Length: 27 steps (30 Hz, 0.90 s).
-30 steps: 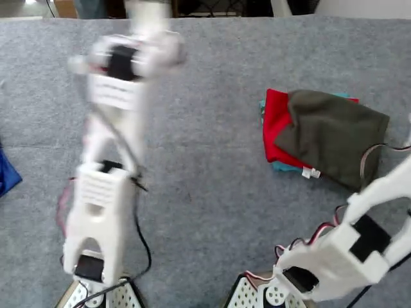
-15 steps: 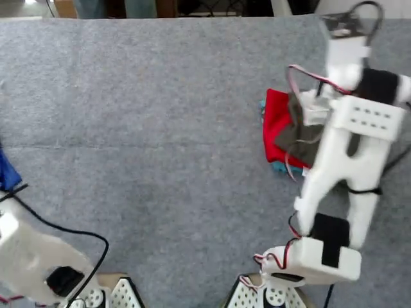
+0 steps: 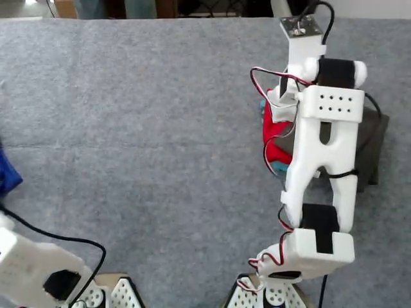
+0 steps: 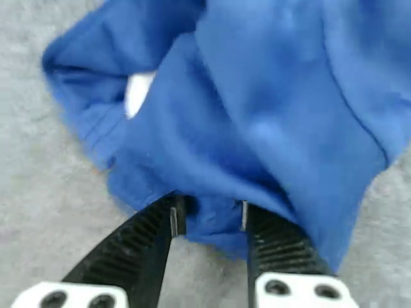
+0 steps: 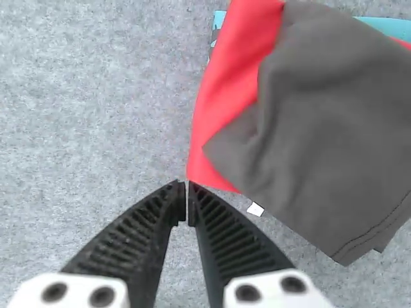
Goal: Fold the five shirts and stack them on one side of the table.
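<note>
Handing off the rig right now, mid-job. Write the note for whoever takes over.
Left gripper: open, fingers either side of a bunched edge of the blue shirt, which lies unfolded at the table's left edge.
Right gripper: shut, empty, by the red shirt's edge.
Done: dark shirt on red on teal shirt, folded and stacked on the right.
Left: fold blue, add it to the stack, then any remaining shirt.
</note>
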Motion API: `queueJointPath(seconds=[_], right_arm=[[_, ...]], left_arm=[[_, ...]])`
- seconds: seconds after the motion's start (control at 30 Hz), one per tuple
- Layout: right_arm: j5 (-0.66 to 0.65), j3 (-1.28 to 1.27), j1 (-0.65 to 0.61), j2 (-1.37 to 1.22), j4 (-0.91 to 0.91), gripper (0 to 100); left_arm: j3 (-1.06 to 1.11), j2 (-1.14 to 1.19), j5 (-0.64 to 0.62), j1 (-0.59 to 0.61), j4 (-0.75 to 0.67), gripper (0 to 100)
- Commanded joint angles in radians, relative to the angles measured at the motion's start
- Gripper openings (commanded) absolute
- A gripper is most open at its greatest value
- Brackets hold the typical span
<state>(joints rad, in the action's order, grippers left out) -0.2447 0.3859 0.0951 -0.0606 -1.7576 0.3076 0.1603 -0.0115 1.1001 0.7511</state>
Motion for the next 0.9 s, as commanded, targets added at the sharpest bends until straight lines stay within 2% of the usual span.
queueJointPath(seconds=[0.0,0.1,0.13,0.33,0.47,0.57,0.67,0.8,0.87], right_arm=[[0.009,0.002,-0.015,0.010,-0.008,1.6],[0.009,0.002,-0.015,0.010,-0.008,1.6],[0.009,0.002,-0.015,0.010,-0.008,1.6],[0.009,0.004,-0.015,0.010,-0.006,1.6],[0.009,0.004,-0.015,0.010,-0.006,1.6],[0.009,0.004,-0.014,0.010,-0.006,1.6],[0.009,0.004,-0.012,0.010,-0.006,1.6],[0.009,0.005,-0.011,0.010,-0.006,1.6],[0.009,0.005,-0.011,0.010,-0.006,1.6]], left_arm=[[0.071,-0.080,-0.023,-0.059,-0.106,15],[0.077,-0.150,-0.023,-0.087,-0.038,1],[0.079,-0.176,-0.023,-0.102,-0.009,4],[0.079,-0.407,-0.023,-0.217,0.167,3],[0.094,-0.609,-0.028,-0.344,0.292,3],[0.124,-0.802,-0.029,-0.516,0.408,3],[0.153,-1.008,-0.026,-0.762,0.486,3],[0.160,-1.254,-0.029,-1.104,0.456,3],[0.160,-1.298,-0.025,-1.262,0.416,3]])
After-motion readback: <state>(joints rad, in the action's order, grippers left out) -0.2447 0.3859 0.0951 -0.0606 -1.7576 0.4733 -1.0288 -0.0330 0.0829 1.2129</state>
